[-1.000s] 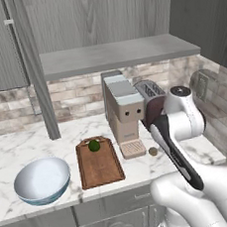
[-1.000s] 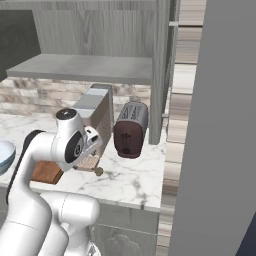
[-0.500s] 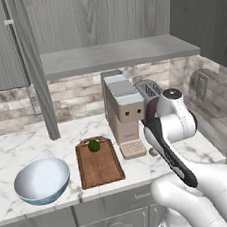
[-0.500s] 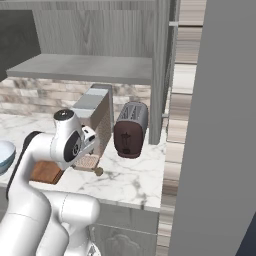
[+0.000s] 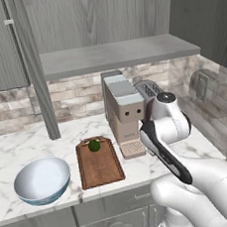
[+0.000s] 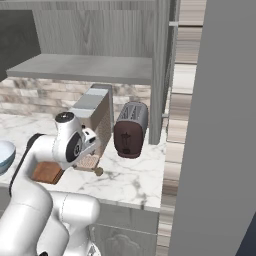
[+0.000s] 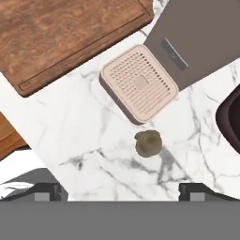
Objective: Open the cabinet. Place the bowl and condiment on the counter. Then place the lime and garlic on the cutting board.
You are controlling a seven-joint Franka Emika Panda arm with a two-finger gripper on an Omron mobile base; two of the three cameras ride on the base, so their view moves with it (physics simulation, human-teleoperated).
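The garlic [image 7: 148,143] lies on the white marble counter [image 7: 84,131], just off the coffee machine's drip tray [image 7: 139,83]. My gripper [image 7: 121,192] hangs open above it, one fingertip on each side and nothing between them. In the right base view the garlic [image 6: 99,171] sits just below my hand. The lime [image 5: 94,146] rests on the cutting board [image 5: 98,163] near its handle end. The bowl [image 5: 42,181] stands on the counter left of the board. The cabinet [image 5: 114,55] is open, its grey shelf bare. The condiment is out of view.
A beige coffee machine [image 5: 125,111] stands right of the board, with a dark toaster [image 6: 130,131] beside it. The open cabinet door [image 6: 225,125] hangs close on the right. The counter's front edge [image 6: 125,200] runs some way in front of the garlic.
My arm has swung a little to the left and lower, in front of the coffee machine. The jaws have stayed open. Bowl, lime and board have not moved.
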